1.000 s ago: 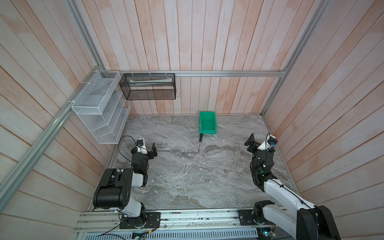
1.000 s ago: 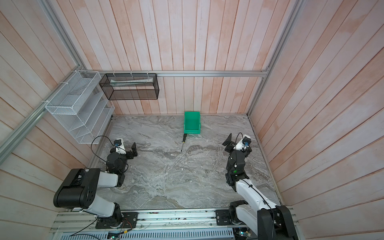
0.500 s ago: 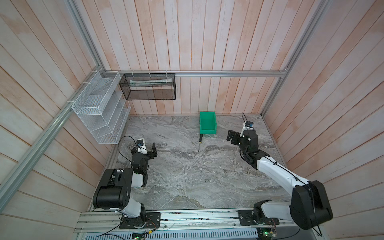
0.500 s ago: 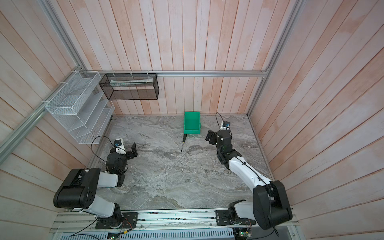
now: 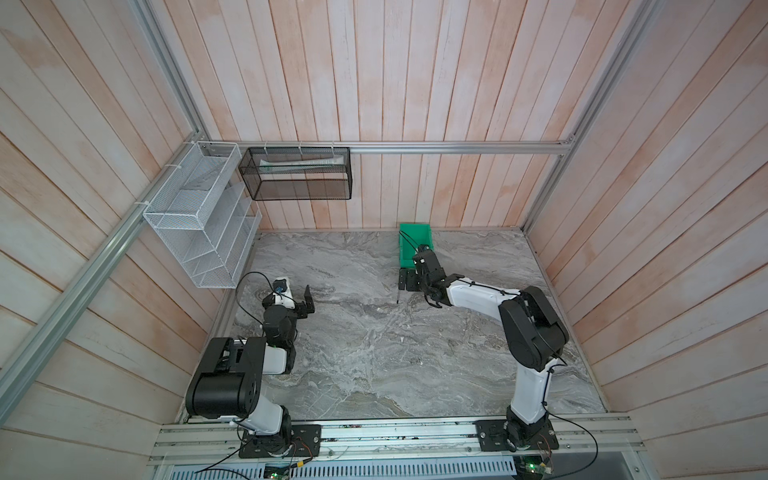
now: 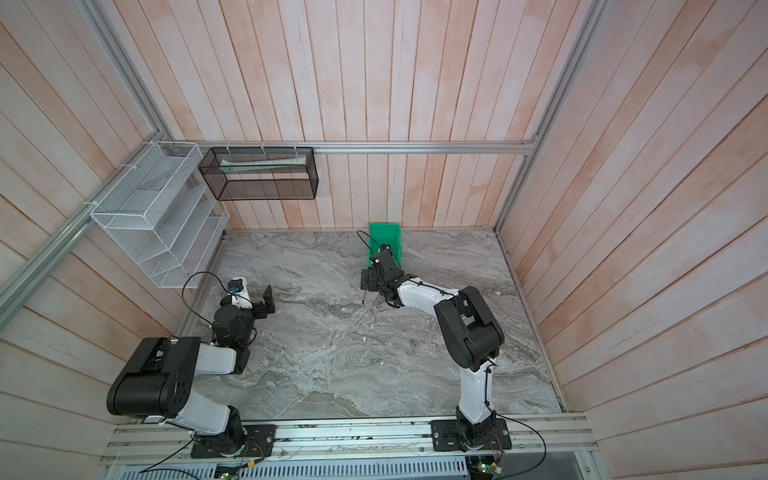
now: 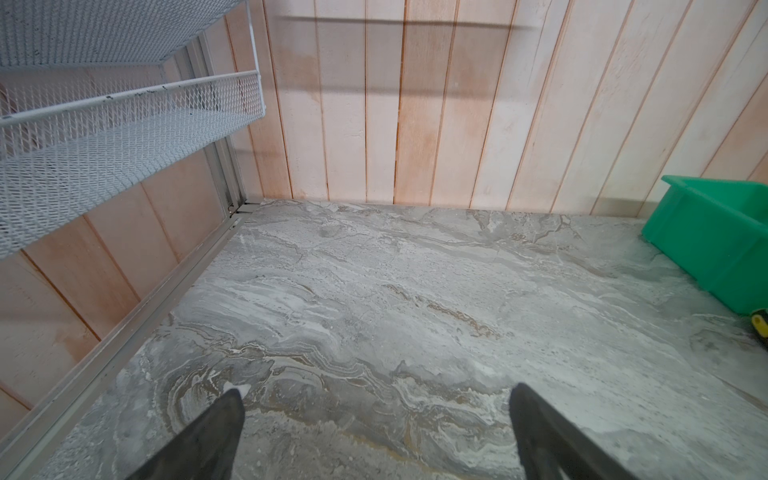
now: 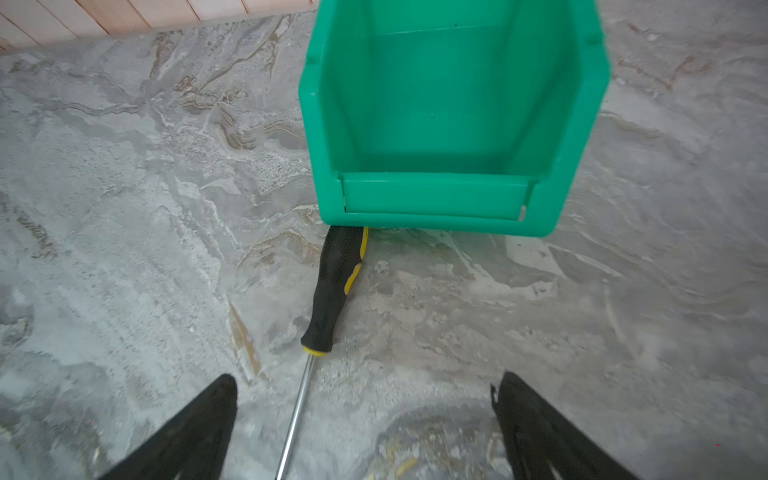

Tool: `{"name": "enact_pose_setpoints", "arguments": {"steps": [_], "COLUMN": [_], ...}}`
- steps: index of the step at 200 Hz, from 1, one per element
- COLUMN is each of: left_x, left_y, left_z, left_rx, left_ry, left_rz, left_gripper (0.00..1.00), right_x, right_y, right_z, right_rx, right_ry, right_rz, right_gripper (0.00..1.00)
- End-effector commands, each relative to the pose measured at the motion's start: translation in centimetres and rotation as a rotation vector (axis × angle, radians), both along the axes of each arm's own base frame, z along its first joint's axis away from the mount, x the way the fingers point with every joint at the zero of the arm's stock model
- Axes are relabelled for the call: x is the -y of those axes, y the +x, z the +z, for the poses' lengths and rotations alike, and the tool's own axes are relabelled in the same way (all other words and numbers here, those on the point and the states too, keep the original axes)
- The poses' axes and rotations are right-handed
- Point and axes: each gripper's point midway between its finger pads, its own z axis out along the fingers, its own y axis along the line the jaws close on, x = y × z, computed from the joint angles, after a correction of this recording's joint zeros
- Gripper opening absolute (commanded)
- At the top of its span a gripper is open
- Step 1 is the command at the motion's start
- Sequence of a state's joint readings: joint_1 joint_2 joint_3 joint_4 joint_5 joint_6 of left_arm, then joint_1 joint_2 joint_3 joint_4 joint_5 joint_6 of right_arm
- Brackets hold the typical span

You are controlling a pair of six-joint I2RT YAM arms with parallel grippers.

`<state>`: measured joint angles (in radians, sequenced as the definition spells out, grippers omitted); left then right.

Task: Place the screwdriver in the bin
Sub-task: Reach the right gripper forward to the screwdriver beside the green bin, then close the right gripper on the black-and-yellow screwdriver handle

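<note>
Aluminium rail along the near edge. Beyond it, grey veined stone-look bench, smooth and matte, walled in pale wooden planks.

Left arm folded low at the near left, posed as a second ago. Left fingers, black and tapered, spread wide above bare bench, gripping nothing.

Right arm stretched out low from the near right toward the far middle, no longer folded upright at the right side as a second ago. Right fingers spread wide and empty, straddling the shaft of the screwdriver without touching it.

Screwdriver flat on the bench, unmoved. Thin bright metal shaft pointing near. Textured black handle with yellow flashes and a yellow collar pointing far, butt end right up against the low front lip of the bin.

Bin of glossy green plastic, rectangular and open-topped, at the far middle just before the back wall, likewise unmoved.

Higher up, black mesh basket on the far wall and white wire rack with tiered shelves on the left wall.
</note>
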<state>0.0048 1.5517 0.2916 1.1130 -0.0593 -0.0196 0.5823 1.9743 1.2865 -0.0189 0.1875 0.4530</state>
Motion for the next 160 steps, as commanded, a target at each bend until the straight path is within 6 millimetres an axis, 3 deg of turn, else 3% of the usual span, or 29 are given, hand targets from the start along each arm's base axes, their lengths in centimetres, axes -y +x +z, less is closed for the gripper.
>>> {"name": "enact_pose_setpoints", "arguments": {"steps": [1,38,63,113,160], "left_x": [0.0,0.0,0.0,0.0,0.0], "left_y": [0.0,0.0,0.0,0.0,0.0], "left_z": [0.1,0.2,0.2,0.2,0.2], "left_rx": [0.001,0.003,0.002,0.002,0.002], "left_ry": [-0.006,-0.005,-0.006,-0.006,-0.006], "left_rz": [-0.005,-0.005,-0.004,-0.005,-0.005], "left_gripper": [1.0,1.0,1.0,1.0,1.0], "right_x": [-0.5,-2.3,-2.3,-2.2,-2.9], "right_y": [0.2,0.6,0.7,1.7,2.2], "right_z": [-2.0,-3.9,-5.5,-6.4,-6.8], "right_rx": [-0.06,-0.074,-0.106,-0.1,-0.1], "right_ry": [-0.014,-0.118,-0.146,-0.166,-0.132], "right_rz": [-0.008,0.038,0.028,-0.008,-0.024], "right_gripper": [0.99,0.99,0.94,0.87,0.58]}}
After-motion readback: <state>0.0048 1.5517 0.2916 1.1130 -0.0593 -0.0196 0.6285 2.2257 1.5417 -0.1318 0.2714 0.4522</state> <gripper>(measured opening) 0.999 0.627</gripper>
